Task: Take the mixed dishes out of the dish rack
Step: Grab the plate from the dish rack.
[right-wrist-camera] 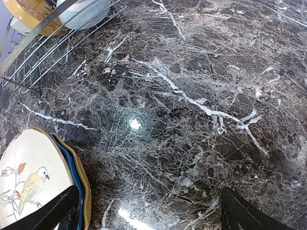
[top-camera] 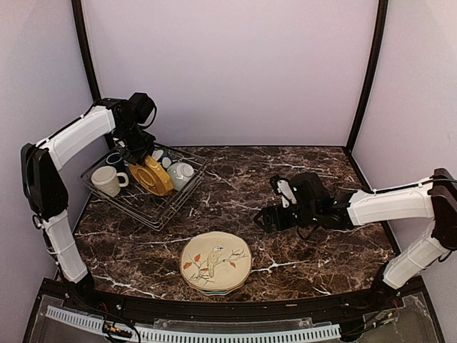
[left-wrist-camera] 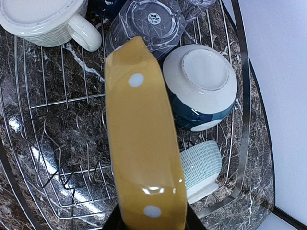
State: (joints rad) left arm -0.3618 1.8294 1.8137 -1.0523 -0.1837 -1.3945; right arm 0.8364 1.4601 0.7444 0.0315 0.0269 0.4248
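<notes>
Dark marble worktop (top-camera: 308, 157); dish rack (top-camera: 153, 214) at back left, stack of plates (top-camera: 215, 262) front centre. We're mid-pick: yellow plate (left-wrist-camera: 144, 143) stands on edge in the rack, left fingers (left-wrist-camera: 111, 225) clamped on its rim. Next, we reckon: lift straight up, clearing the wires and bowl (left-wrist-camera: 201, 86). Right fingers (right-wrist-camera: 249, 213) wide open, holding nothing.

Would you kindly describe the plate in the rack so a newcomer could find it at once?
At the table's left rear sits a wire rack. Inside it, between the cream mug and a white-and-blue bowl, one plate stands on edge. Unlike them, it is mustard yellow with white dots.
</notes>
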